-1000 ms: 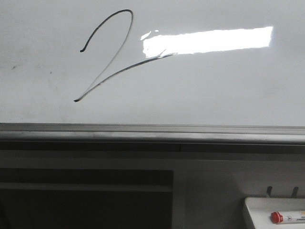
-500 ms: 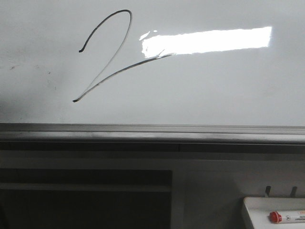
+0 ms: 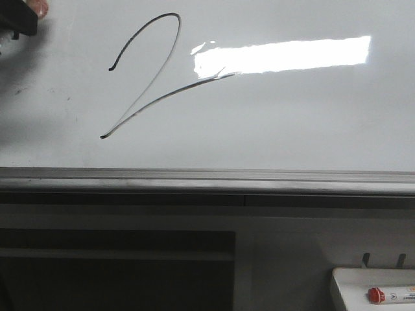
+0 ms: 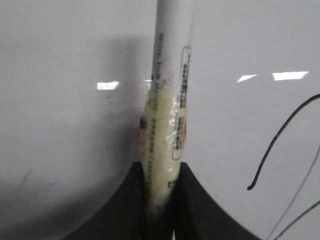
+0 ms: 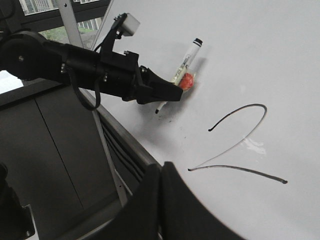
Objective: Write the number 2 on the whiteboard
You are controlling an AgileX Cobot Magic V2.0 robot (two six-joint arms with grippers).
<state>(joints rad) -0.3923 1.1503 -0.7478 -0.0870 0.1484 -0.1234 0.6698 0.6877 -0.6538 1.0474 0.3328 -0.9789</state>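
Observation:
The number 2 (image 3: 146, 78) is a thin black stroke on the whiteboard (image 3: 292, 123), left of the bright glare. My left gripper (image 3: 19, 16) shows at the board's top left corner, left of the 2 and apart from it. In the left wrist view it (image 4: 161, 172) is shut on a white marker (image 4: 170, 75) wrapped in tape, over the board (image 4: 65, 100), with the 2's hook (image 4: 280, 135) beside it. The right wrist view shows the left gripper (image 5: 167, 92) with the marker (image 5: 187, 57), the 2 (image 5: 245, 135), and my right gripper (image 5: 161, 170) shut and empty near the board's edge.
A grey metal rail (image 3: 207, 181) runs along the board's lower edge. A small white tray (image 3: 373, 282) at the lower right holds a red-capped marker (image 3: 389, 296). Faint smudges (image 3: 19, 91) mark the board at the left. A dark frame and cables (image 5: 115, 145) lie beside the board.
My left gripper has come into the front view at the top left corner and casts a shadow on the board. The 2 is unchanged.

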